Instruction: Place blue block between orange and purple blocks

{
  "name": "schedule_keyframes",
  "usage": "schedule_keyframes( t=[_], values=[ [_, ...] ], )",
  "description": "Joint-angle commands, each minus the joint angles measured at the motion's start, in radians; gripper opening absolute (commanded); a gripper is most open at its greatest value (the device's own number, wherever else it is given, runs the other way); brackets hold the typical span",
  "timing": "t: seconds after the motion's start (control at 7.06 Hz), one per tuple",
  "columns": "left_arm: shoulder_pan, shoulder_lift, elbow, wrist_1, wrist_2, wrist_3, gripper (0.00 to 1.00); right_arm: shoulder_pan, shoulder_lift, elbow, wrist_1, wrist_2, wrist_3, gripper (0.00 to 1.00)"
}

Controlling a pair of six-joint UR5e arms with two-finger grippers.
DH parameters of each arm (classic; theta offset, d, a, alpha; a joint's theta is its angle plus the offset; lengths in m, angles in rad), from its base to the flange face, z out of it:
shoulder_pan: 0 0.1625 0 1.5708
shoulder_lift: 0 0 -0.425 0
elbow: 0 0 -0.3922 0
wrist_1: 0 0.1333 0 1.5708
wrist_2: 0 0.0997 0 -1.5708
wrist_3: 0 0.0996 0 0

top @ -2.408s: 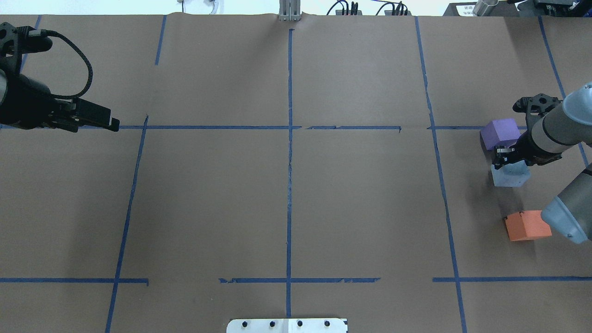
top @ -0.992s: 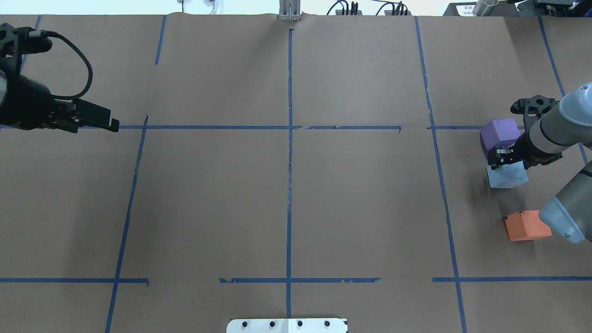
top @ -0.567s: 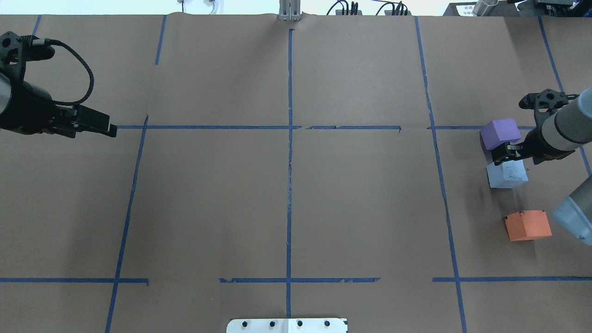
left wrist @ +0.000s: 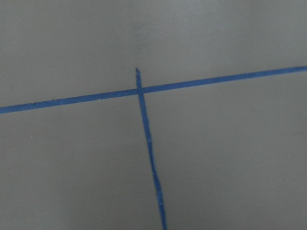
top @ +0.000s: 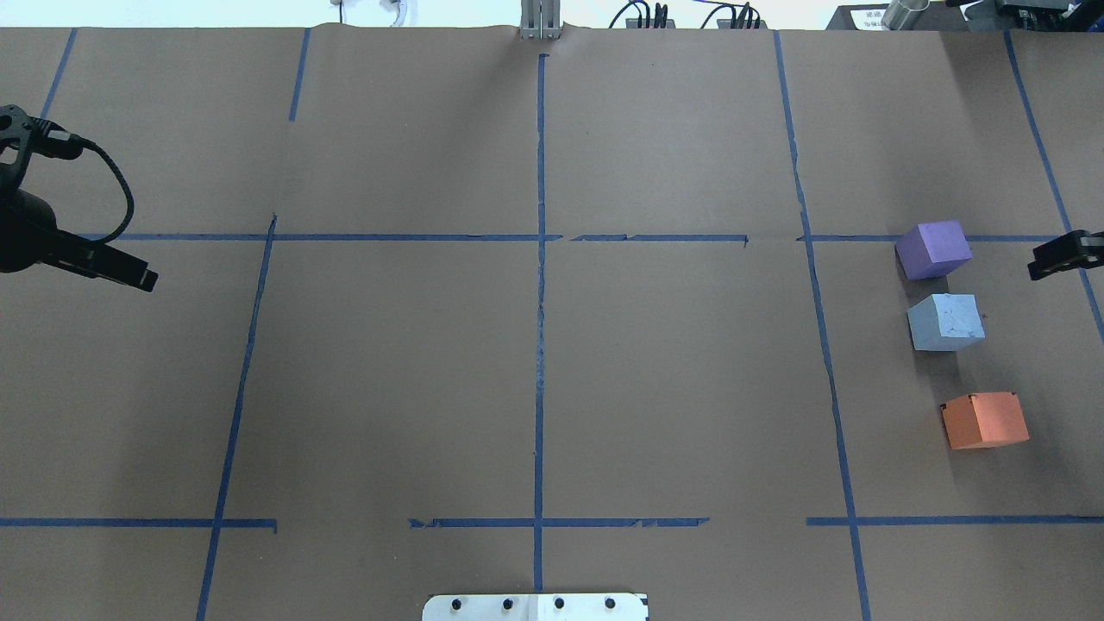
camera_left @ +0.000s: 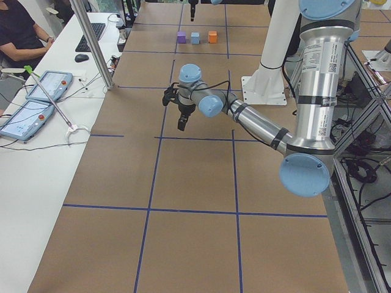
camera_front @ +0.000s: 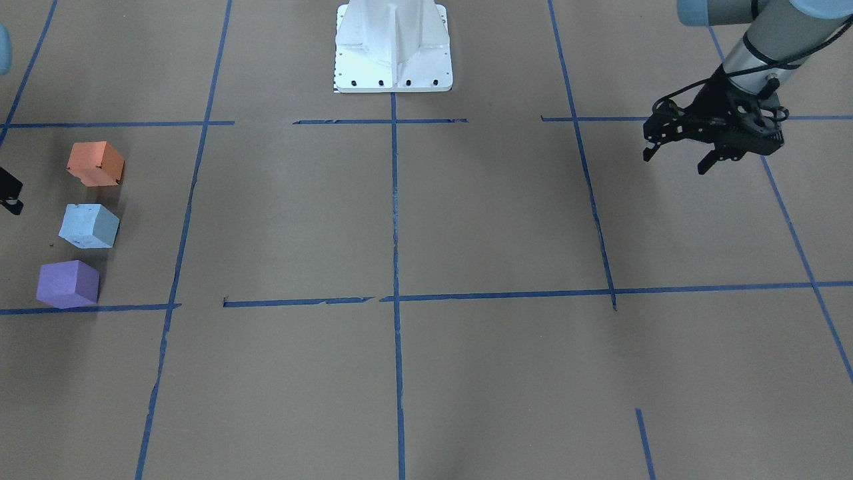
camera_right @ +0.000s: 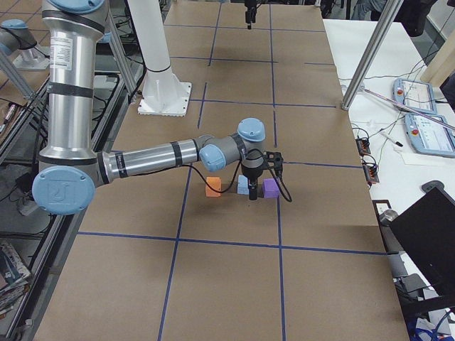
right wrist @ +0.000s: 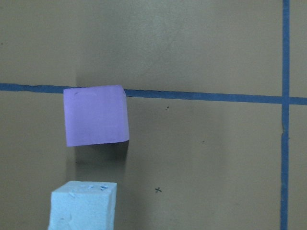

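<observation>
The blue block (top: 946, 322) stands on the table between the purple block (top: 933, 248) and the orange block (top: 984, 420), apart from both, in one row at the far right. The front view shows blue (camera_front: 89, 225), purple (camera_front: 67, 284) and orange (camera_front: 95, 163). My right gripper (top: 1065, 256) is pulled back to the right edge, empty and clear of the blocks; only one finger shows. Its wrist view shows the purple block (right wrist: 96, 115) and the blue block's top (right wrist: 84, 206). My left gripper (camera_front: 674, 160) is open and empty, far away on the left side.
Brown paper with blue tape lines (top: 540, 259) covers the table. The robot's white base plate (camera_front: 393, 47) sits at the near middle edge. The left wrist view shows only a tape crossing (left wrist: 139, 89). Tablets and cables (camera_left: 36, 97) lie on a side desk.
My right gripper has let go of the blue block and drawn back to the right, off the row. The left gripper has moved back and down toward the left edge.
</observation>
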Motion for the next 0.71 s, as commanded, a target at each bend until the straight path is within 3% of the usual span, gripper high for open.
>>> schedule_keyframes(
  t=[0.0,0.28,0.42,0.57],
  values=[
    [-0.107,0.082,0.066,-0.006,-0.015,0.235,1.00,0.156,-0.077,-0.006,-0.003,0.126,-0.206,1.00],
    [-0.319,0.095,0.262,0.015,-0.137,0.535,1.00,0.276,-0.114,-0.032,-0.008,0.132,-0.317,1.00],
    [-0.416,0.095,0.347,0.030,-0.271,0.552,1.00,0.294,-0.125,-0.040,-0.020,0.134,-0.395,1.00],
    [-0.485,0.089,0.369,0.113,-0.303,0.563,1.00,0.329,-0.122,-0.025,-0.079,0.137,-0.448,1.00]
  ],
)
